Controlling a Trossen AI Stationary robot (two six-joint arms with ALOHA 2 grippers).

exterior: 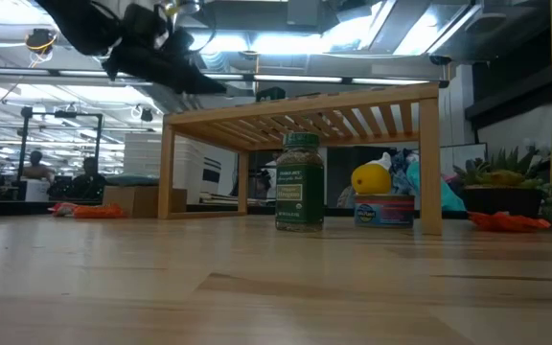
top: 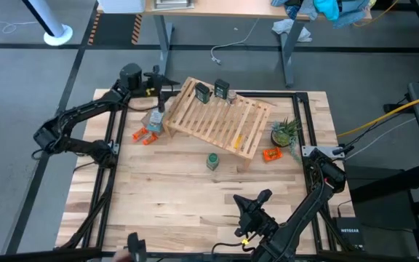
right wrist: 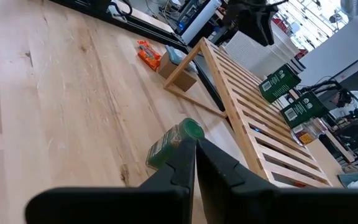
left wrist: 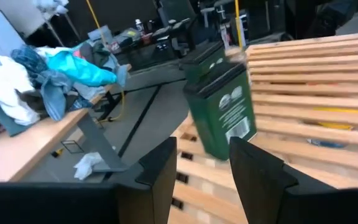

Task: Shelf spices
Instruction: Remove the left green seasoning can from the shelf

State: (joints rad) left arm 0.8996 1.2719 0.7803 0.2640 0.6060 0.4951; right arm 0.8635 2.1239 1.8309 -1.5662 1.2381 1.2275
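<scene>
Left gripper [top: 160, 81], fingers spread and holding nothing, hovers at the upper left beside two dark jars [top: 211, 92] standing on the slatted shelf [top: 220, 116]; a careless move could topple them. Right gripper [top: 262, 196], fingers pressed together, waits lower centre. Green jar [top: 212, 161] stands mid-table, unshelved.

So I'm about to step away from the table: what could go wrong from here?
The left tool stands open beside the two dark jars on the shelf; a careless move could knock them over. The green jar stands on the tabletop, not yet shelved. The right tool waits shut.
</scene>
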